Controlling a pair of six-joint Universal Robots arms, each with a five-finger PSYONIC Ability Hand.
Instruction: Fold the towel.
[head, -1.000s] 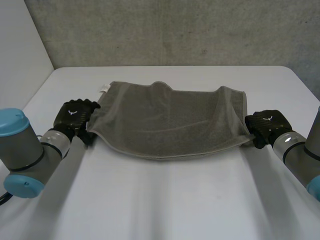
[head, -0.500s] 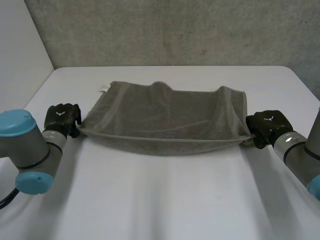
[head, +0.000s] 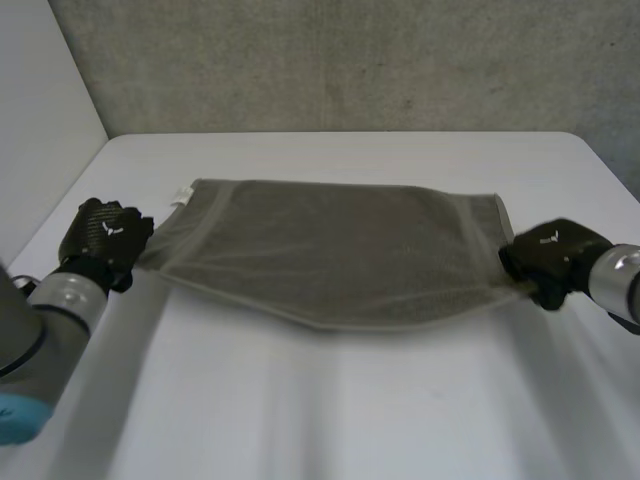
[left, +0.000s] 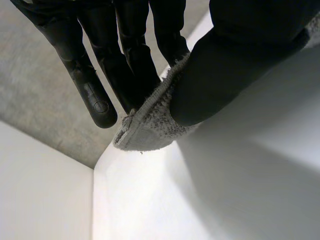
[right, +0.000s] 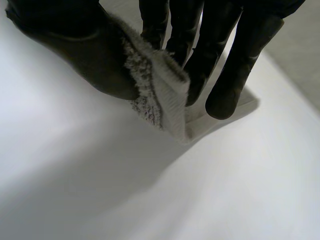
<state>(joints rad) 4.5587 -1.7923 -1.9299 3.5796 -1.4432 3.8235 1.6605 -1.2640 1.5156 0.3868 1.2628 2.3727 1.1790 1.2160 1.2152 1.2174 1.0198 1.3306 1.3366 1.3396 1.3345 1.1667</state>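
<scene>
A grey towel (head: 330, 250) hangs stretched between my two hands above the white table, its near edge sagging in the middle. My left hand (head: 103, 238) holds the towel's left near corner. In the left wrist view that towel corner (left: 150, 127) is pinched between the thumb (left: 225, 65) and fingers (left: 132, 55). My right hand (head: 552, 258) holds the right near corner. In the right wrist view the folded corner (right: 167, 97) sits pinched between thumb (right: 75, 45) and fingers (right: 200, 45). A small white label (head: 181, 194) shows at the towel's far left corner.
The white table (head: 330, 400) reaches from the wall to the near edge. A grey concrete wall (head: 330, 60) stands behind it, and a white side wall (head: 40, 110) rises at the left.
My left hand closed on the towel's left corner and pulled outward to the left. The right hand moved slightly right. The towel went from slack and bunched to stretched wide.
</scene>
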